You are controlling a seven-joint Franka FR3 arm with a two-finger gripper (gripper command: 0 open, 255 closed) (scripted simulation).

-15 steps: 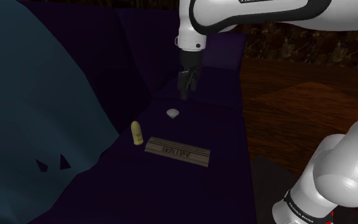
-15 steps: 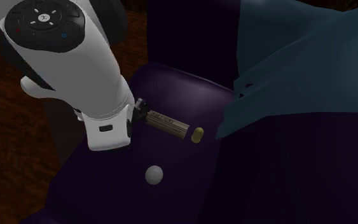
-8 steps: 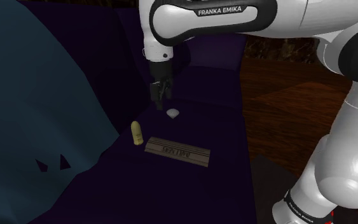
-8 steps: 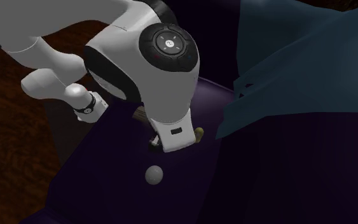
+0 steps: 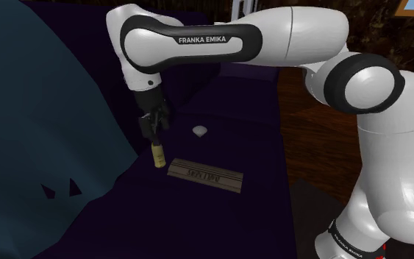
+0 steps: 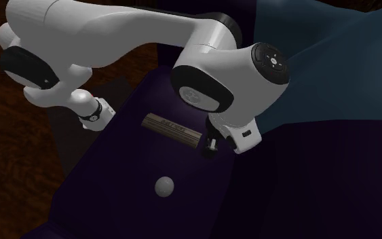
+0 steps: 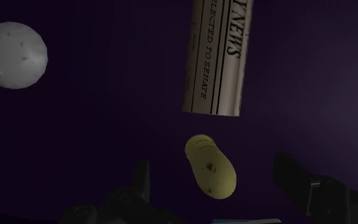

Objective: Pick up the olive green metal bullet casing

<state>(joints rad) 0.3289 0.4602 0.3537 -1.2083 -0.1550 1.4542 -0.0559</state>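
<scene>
**While your hand hangs open, the casing stands right under it**

If you count what is on the dark purple seat (image 5: 253,213), you get one of each thing: one bullet casing (image 5: 157,155), one rolled newspaper (image 5: 205,176) and one small white ball (image 5: 199,131). One big blue cloth (image 5: 36,132) lies along the seat on the shoulder view's left.

Your gripper (image 5: 154,137) points down, just above the top of the casing. In the wrist view its two fingers stand apart. The casing (image 7: 210,167) shows between them, and neither finger touches it, so nothing is held.

The casing is yellow-green and stands upright. One end of the newspaper (image 7: 217,57) is just beside it, with a thin strip of bare seat between them. The blue cloth's edge is near the casing on the other side. The ball (image 7: 13,55) is well apart from the casing, with open seat between them.

On the shoulder view's right, the seat ends well apart from the casing, and a brown wood floor (image 5: 330,125) lies past that edge.
</scene>
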